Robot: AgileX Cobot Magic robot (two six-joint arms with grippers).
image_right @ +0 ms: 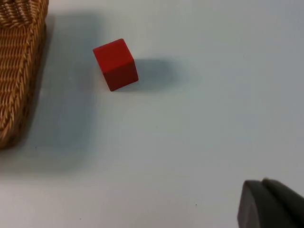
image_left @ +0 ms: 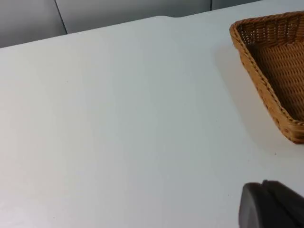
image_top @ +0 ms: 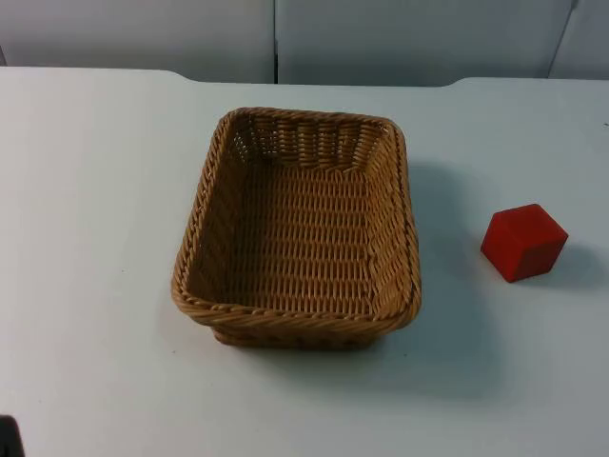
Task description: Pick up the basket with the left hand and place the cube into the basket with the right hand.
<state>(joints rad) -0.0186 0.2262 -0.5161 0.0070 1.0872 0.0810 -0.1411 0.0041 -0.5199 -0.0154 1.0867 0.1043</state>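
Two things are set on the white counter (image_top: 86,190): a woven basket (image_top: 300,228) at the middle, standing empty, and a red cube (image_top: 523,242) well apart at its right side. From the left wrist, a basket corner is seen; from the right wrist, the cube beside the basket's wall. Whether either gripper is spread or pressed together cannot be told.

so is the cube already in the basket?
No, in the top view the red cube sits on the white table, apart from the basket, whose inside is bare.
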